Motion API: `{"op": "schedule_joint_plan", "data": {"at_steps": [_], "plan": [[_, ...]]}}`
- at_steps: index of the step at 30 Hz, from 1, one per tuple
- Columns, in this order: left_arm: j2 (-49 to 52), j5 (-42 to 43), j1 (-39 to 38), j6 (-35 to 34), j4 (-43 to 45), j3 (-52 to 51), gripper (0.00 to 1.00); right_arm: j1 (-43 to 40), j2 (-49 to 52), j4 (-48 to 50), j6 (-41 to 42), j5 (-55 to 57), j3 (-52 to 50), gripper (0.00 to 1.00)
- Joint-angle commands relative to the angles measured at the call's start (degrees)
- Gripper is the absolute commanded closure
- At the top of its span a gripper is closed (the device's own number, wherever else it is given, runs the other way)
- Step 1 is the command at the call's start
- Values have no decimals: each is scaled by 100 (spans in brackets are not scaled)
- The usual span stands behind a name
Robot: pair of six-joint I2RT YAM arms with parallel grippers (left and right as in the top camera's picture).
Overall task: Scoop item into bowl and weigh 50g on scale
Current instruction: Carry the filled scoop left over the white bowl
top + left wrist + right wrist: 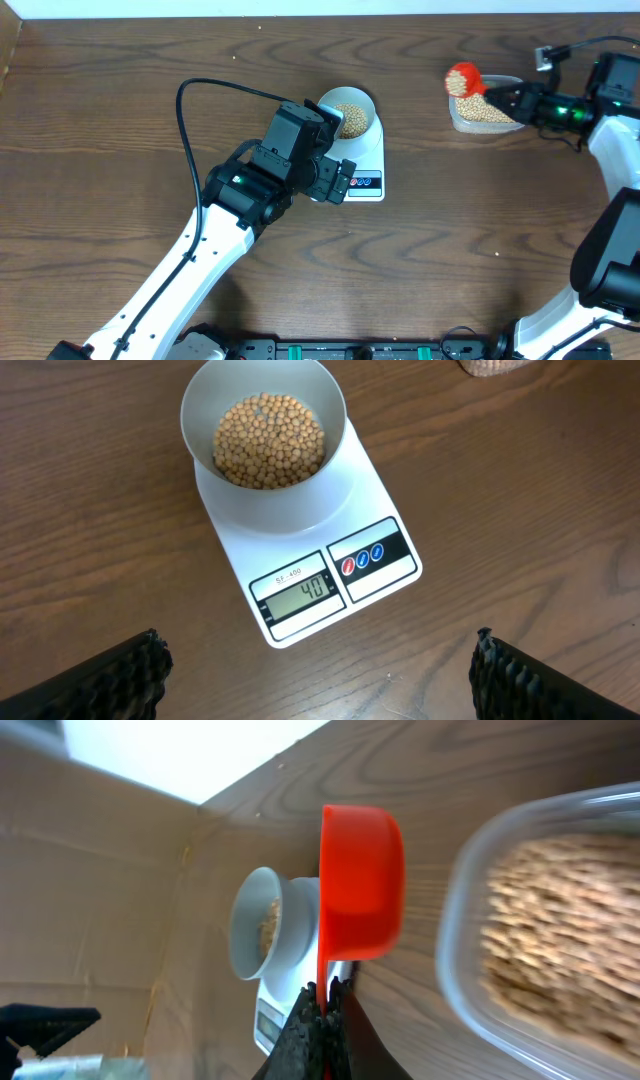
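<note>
The pale bowl (350, 112) stands on the white scale (365, 175) and holds tan beans (268, 440). The scale (330, 575) display reads 40. My left gripper (318, 675) is open and empty, hovering over the scale's left side. My right gripper (325, 1010) is shut on the handle of a red scoop (360, 885). The scoop (463, 79) carries beans and hangs over the left end of a clear container (487, 113) full of beans. The bowl (262, 925) also shows in the right wrist view.
The clear container (545, 920) sits at the table's far right. The left arm (250, 190) lies over the scale's left side. A black cable (195, 95) loops above the table at left. Cardboard walls stand at the left edge (8, 50).
</note>
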Motion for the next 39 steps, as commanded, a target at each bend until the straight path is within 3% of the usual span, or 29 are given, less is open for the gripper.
{"op": "schedule_joint_plan", "data": {"at_steps": [1, 18, 39], "plan": [[15, -50, 26, -26, -15, 22, 2, 249, 57, 138, 164, -221, -7, 99], [15, -50, 26, -26, -15, 22, 2, 1399, 57, 1403, 1001, -166, -7, 99], [15, -50, 26, -26, -15, 22, 2, 1954, 57, 1427, 1038, 9, -7, 99]]}}
